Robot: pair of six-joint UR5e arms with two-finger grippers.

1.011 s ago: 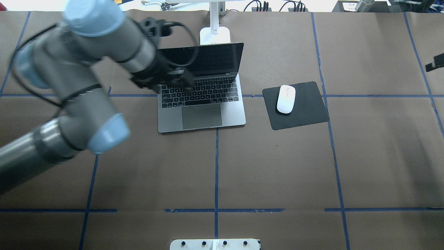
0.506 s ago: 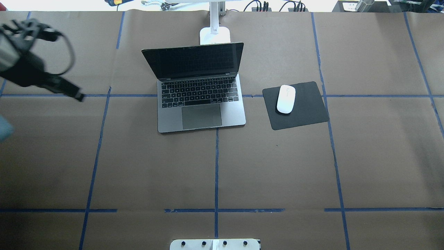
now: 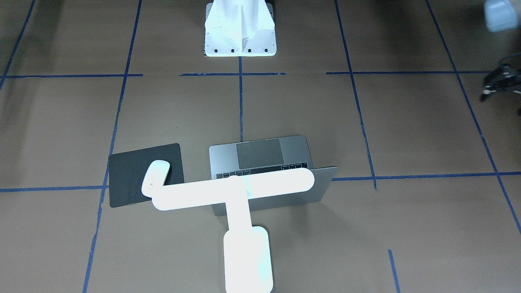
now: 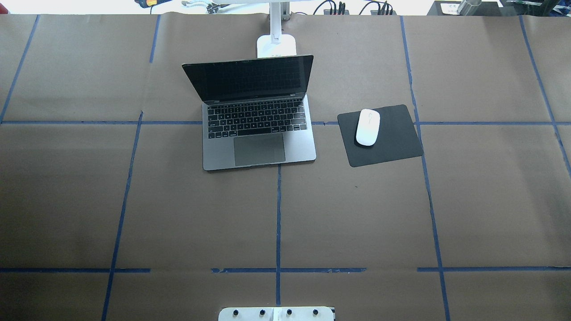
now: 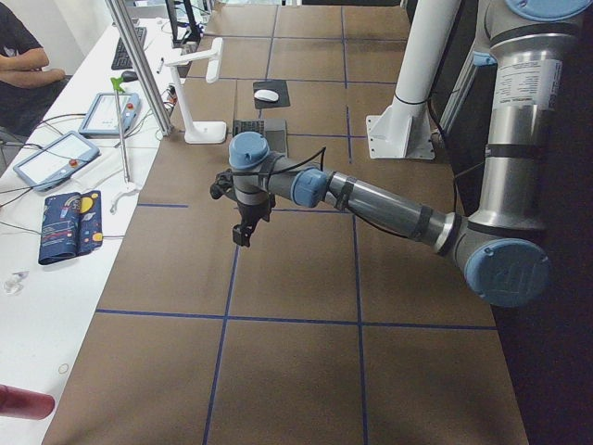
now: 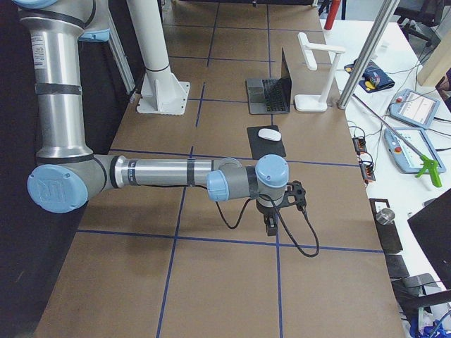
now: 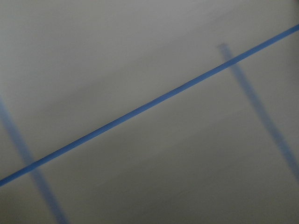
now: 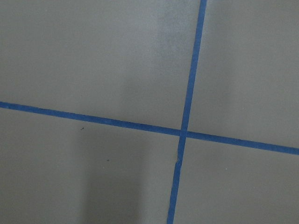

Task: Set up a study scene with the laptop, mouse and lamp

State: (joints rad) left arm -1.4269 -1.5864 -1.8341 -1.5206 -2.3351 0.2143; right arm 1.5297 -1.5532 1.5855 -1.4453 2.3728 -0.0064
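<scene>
The grey laptop [image 4: 258,142] stands open at the table's far middle, screen dark. The white mouse [image 4: 367,127] lies on a black mat [image 4: 397,138] to the laptop's right. The lamp's base [image 4: 276,44] stands behind the laptop's lid; in the front-facing view the glowing T-shaped lamp [image 3: 234,191] reaches over the laptop [image 3: 260,156] and the mouse [image 3: 155,177]. My left gripper [image 5: 244,232] hangs over bare table far to the laptop's left. My right gripper [image 6: 270,224] hangs over bare table right of the mat. The left one is open; I cannot tell whether the right one is open or shut.
The white bolted mount block [image 4: 276,314] sits at the table's near edge. Brown paper with blue tape lines covers the table [image 4: 357,214]. Both wrist views show only paper and tape. Tablets and cables lie on a side bench [image 5: 65,158].
My left arm has pulled away from above the laptop's keyboard to the left and out of the overhead view. The laptop, mouse and lamp have not moved.
</scene>
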